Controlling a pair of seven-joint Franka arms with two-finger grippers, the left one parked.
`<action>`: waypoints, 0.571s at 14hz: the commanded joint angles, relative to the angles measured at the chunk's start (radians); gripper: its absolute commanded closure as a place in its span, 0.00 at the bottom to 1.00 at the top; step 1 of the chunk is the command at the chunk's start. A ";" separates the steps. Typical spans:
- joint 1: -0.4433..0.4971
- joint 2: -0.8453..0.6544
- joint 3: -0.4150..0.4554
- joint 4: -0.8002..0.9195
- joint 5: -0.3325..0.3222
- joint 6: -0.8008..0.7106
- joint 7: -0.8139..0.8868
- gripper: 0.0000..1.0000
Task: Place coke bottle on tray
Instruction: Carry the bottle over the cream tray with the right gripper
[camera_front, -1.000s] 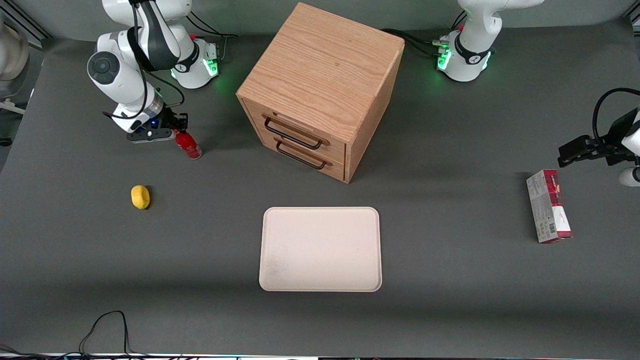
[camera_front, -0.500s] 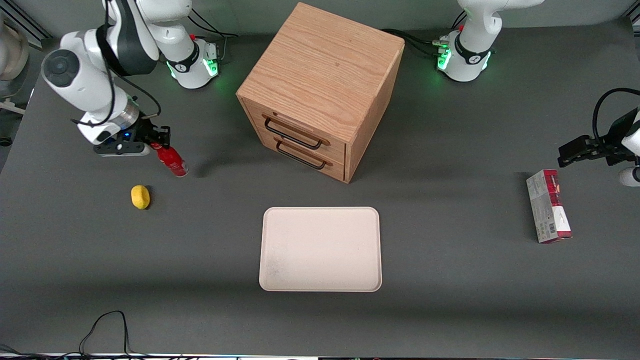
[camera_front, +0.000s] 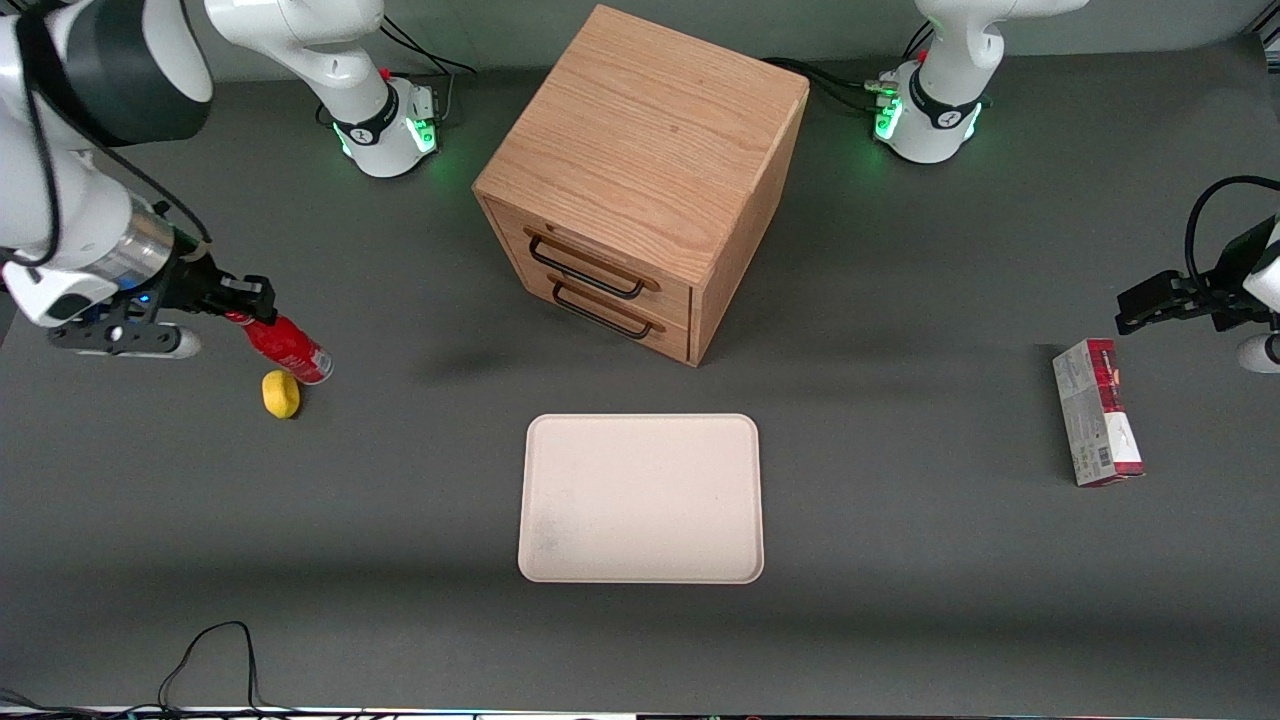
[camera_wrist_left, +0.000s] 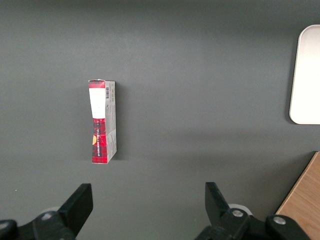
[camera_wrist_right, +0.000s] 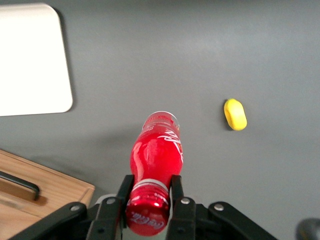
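Note:
My right gripper (camera_front: 243, 302) is shut on the neck of the coke bottle (camera_front: 287, 349), a slim red bottle with a red cap. It holds the bottle tilted in the air, high above the table at the working arm's end. In the right wrist view the fingers (camera_wrist_right: 124, 188) clamp the neck just under the cap, and the bottle (camera_wrist_right: 156, 155) hangs away from the camera. The cream-beige tray (camera_front: 640, 498) lies flat on the table in front of the wooden cabinet, nearer the front camera. It also shows in the right wrist view (camera_wrist_right: 31, 60).
A yellow lemon-like object (camera_front: 281, 393) lies on the table to one side of the bottle. A wooden two-drawer cabinet (camera_front: 640, 180) stands mid-table. A red-and-grey carton (camera_front: 1096, 411) lies toward the parked arm's end.
My gripper has lifted the coke bottle off the table and carried it up and toward the front camera, out toward the working arm's end. The bottle now hangs to one side of the lemon.

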 joint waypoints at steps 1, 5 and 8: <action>-0.021 0.115 0.037 0.223 0.065 -0.084 0.077 1.00; -0.082 0.248 0.233 0.398 0.062 -0.081 0.230 1.00; -0.070 0.430 0.449 0.486 -0.114 0.048 0.495 1.00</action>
